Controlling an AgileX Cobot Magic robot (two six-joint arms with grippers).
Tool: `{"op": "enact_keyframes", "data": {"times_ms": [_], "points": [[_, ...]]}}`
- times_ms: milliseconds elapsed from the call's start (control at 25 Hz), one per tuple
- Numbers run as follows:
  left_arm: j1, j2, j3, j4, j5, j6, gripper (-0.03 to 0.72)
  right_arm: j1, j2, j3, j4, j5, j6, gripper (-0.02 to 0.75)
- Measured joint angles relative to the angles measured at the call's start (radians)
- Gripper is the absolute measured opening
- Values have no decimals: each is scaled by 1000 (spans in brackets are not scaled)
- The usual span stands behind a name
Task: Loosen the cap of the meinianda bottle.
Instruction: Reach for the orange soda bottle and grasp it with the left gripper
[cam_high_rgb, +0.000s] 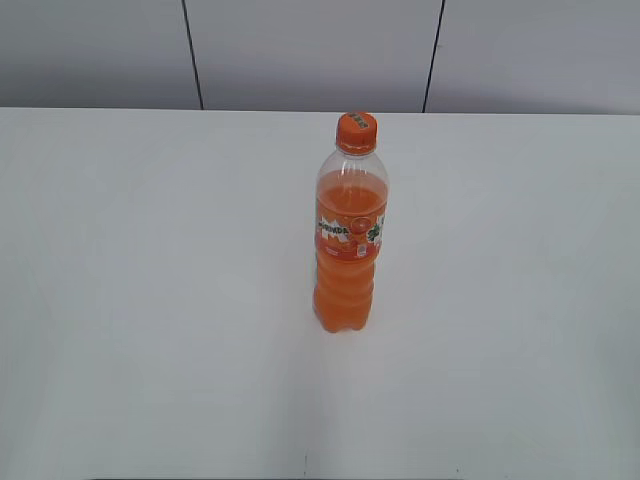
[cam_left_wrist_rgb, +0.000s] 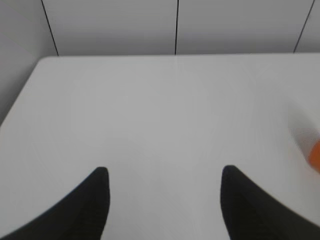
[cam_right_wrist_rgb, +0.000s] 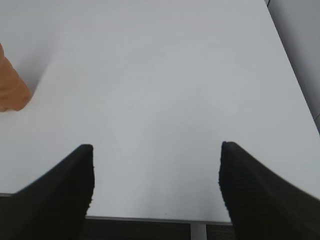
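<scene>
1. Bottle position: the meinianda bottle (cam_high_rgb: 349, 240) stands upright near the middle of the white surface (cam_high_rgb: 150, 300), a little to the right of centre. Nothing is beside it, so, as I judge, each arm has free access from its own side.

2. The cap (cam_high_rgb: 356, 132) sits on the neck and looks fully screwed on. No gripper touches it, so the loosening is not yet begun.

3. The left gripper (cam_left_wrist_rgb: 162, 200) is spread wide and holds nothing. Its two dark fingers (cam_left_wrist_rgb: 90, 210) frame only bare surface. At the right edge of the left wrist view there is a blurred orange patch; it is probably the bottle, to the right of this gripper.

4. The right gripper (cam_right_wrist_rgb: 156, 190) is also released, with its jaws far apart and empty. It hangs near the near edge of the surface. The orange base of the bottle (cam_right_wrist_rgb: 11, 90) shows at the left edge of this view, so the bottle lies to the left of this gripper and apart from it.

5. Neither arm shows in the exterior view, so both wait outside that frame, the bottle between them.

6. My judgement: one gripper must clamp the body so that the bottle does not spin or tip, while the other closes on the ribbed cap and turns it. The bottle is tall and narrow, so a push high up could topple it.
</scene>
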Motion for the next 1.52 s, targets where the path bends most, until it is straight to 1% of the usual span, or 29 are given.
{"op": "enact_keyframes", "data": {"times_ms": [320,520,880,1120,1280,1520], "points": [[0,25,-3,2,-334,0,436,0,0,0,0,-1,0,584],[0,97,-3,8,-521,0,436,0,0,0,0,-1,0,584],[0,358,-3,41,-736,0,436,0,0,0,0,-1,0,584],[0,570,-3,43,-947,0,436,0,0,0,0,-1,0,584],[0,675,-2,37,-1068,0,436,0,0,0,0,-1,0,584],[0,795,-2,38,-1188,0,436,0,0,0,0,-1,0,584]]}}
